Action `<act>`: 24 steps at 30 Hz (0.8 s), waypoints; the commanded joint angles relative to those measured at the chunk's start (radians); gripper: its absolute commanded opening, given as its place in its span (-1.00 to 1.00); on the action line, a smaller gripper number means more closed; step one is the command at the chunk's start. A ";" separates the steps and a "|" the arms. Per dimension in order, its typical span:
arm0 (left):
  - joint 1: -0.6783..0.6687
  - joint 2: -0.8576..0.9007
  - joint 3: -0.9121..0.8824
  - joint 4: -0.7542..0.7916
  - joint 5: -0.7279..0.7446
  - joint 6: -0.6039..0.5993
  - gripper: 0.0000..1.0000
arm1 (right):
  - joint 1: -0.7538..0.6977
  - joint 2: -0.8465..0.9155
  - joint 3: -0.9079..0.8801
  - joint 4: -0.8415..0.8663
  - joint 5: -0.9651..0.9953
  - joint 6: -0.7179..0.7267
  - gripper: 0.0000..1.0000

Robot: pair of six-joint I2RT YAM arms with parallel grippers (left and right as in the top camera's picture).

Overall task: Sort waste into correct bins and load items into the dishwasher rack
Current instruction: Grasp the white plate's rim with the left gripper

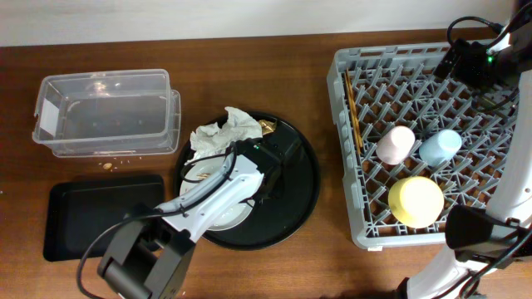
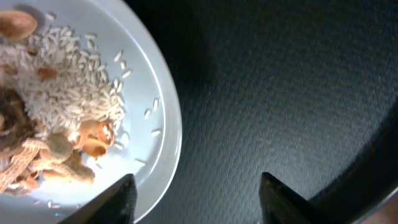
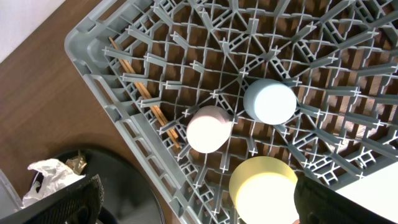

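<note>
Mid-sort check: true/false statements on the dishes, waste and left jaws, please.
1. The pink cup, blue cup and yellow bowl sit in the dishwasher rack. True.
2. The plate is empty. False: it holds rice and brown scraps.
3. The chopsticks rest on the plate. False: they lie in the rack, along one wall.
4. The left gripper has its jaws apart, one over the plate, one over the round black tray. True.
5. The tissue lies in the rack. False: it lies on the round black tray.

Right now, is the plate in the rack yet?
No, the plate sits on the round black tray with food scraps on it.
</note>
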 commanded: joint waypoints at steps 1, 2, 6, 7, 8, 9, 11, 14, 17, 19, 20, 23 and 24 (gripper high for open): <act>-0.006 0.074 -0.003 0.011 -0.034 -0.006 0.16 | 0.000 -0.004 0.005 -0.006 0.009 -0.009 0.97; -0.006 0.090 -0.003 0.011 -0.034 -0.006 0.08 | 0.000 -0.004 0.005 -0.006 0.009 -0.009 0.98; -0.006 0.101 -0.003 0.034 -0.038 -0.006 -0.01 | 0.000 -0.004 0.005 -0.006 0.010 -0.009 0.97; -0.006 0.101 -0.003 0.039 -0.048 -0.006 -0.03 | 0.000 -0.004 0.005 -0.006 0.009 -0.009 0.97; -0.006 0.101 -0.003 0.040 -0.057 -0.006 -0.07 | 0.000 -0.004 0.005 -0.006 0.009 -0.009 0.98; -0.006 0.101 -0.003 0.040 -0.063 -0.006 -0.09 | 0.000 -0.004 0.005 -0.006 0.009 -0.009 0.97; -0.006 0.107 -0.003 0.042 -0.063 -0.006 -0.23 | 0.000 -0.004 0.005 -0.006 0.009 -0.009 0.97; -0.006 0.132 -0.003 0.044 -0.063 -0.006 -0.35 | 0.000 -0.004 0.005 -0.006 0.009 -0.009 0.97; -0.006 0.146 -0.003 0.040 -0.061 -0.006 -0.53 | 0.000 -0.004 0.005 -0.006 0.009 -0.009 0.97; -0.006 0.146 -0.002 0.041 -0.061 -0.006 -0.60 | 0.000 -0.004 0.005 -0.006 0.009 -0.009 0.97; -0.006 0.146 -0.002 0.041 -0.062 -0.006 -0.63 | 0.000 -0.004 0.005 -0.006 0.009 -0.009 0.97; -0.006 0.146 0.002 0.035 -0.063 -0.006 -0.88 | 0.000 -0.004 0.005 -0.006 0.010 -0.009 0.98; -0.006 0.146 0.005 0.031 -0.063 -0.006 -0.98 | 0.000 -0.004 0.005 -0.006 0.009 -0.009 0.97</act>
